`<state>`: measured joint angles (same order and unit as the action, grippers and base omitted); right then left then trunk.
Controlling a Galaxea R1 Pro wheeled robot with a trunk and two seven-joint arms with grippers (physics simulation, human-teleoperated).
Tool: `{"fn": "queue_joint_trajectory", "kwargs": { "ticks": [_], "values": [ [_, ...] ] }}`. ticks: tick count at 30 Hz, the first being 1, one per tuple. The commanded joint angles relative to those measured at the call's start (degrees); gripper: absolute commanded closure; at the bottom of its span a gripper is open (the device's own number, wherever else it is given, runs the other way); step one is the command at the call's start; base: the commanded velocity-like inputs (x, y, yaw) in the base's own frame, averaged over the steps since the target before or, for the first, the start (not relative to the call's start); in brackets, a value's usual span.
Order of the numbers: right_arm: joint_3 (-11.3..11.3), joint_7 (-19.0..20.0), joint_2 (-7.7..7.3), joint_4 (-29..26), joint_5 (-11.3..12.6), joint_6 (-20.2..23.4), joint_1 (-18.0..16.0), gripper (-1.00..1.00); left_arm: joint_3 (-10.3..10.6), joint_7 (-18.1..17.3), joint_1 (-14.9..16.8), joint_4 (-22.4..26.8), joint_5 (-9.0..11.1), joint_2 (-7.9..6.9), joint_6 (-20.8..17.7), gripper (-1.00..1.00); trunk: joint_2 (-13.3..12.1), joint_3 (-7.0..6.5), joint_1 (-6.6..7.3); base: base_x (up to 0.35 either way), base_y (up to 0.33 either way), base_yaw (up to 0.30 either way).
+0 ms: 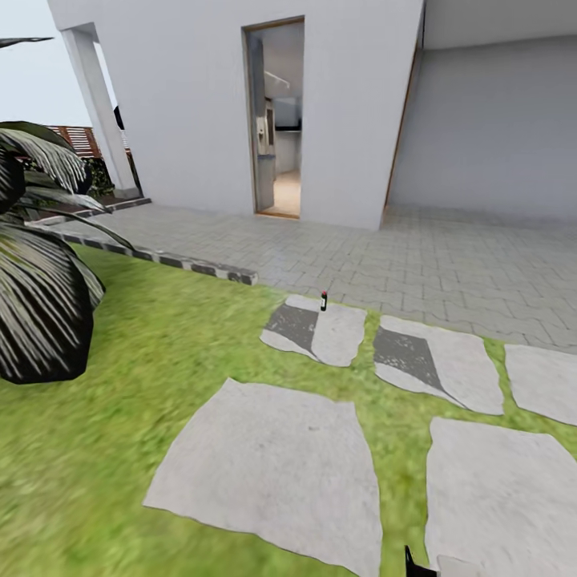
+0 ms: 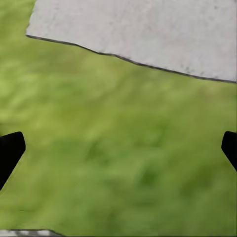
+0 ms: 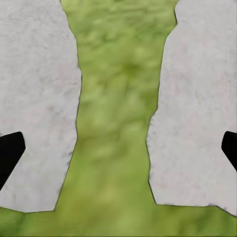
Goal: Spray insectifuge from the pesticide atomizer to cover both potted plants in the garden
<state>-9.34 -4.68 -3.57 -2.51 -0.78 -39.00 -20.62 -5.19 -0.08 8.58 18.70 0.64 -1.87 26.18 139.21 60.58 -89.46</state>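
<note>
While we face the house, the pesticide atomizer (image 1: 324,300) stands upright on a far stepping stone (image 1: 316,330), well ahead and slightly right. Our left hand (image 2: 118,148) and right hand (image 3: 118,148) hang wide open, empty; neither looks clearly nearer.

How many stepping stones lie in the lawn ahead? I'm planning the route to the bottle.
5. Two large ones nearest: left, right. Three in the row beyond: left, bearing the pesticide atomizer; middle; right, cut by the frame. More may lie outside the view.
</note>
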Motion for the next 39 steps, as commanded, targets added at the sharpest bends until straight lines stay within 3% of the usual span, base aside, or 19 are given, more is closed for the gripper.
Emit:
{"fn": "queue_joint_trajectory", "kwargs": {
  "ticks": [1,11,39],
  "values": [
    [-0.1,-0.2,0.00,0.1,-0.1,-0.2,0.0,-1.00,0.0,0.0,0.0,-0.1,0.1,0.02,0.2,-1.00,0.0,0.05,-0.02,0.280,0.234,0.000],
    [-0.1,-0.1,-0.03,0.1,-0.1,-0.2,0.0,-1.00,-0.1,0.0,0.0,-0.1,0.1,-0.01,0.2,-1.00,0.0,0.05,-0.02,0.280,0.233,-0.071],
    [-0.1,-0.1,-0.03,0.1,-0.1,-0.2,0.0,-1.00,-0.1,0.2,0.0,-0.1,0.1,-0.06,0.1,-1.00,0.0,0.05,-0.02,0.280,0.233,-0.261]
  ]
}}
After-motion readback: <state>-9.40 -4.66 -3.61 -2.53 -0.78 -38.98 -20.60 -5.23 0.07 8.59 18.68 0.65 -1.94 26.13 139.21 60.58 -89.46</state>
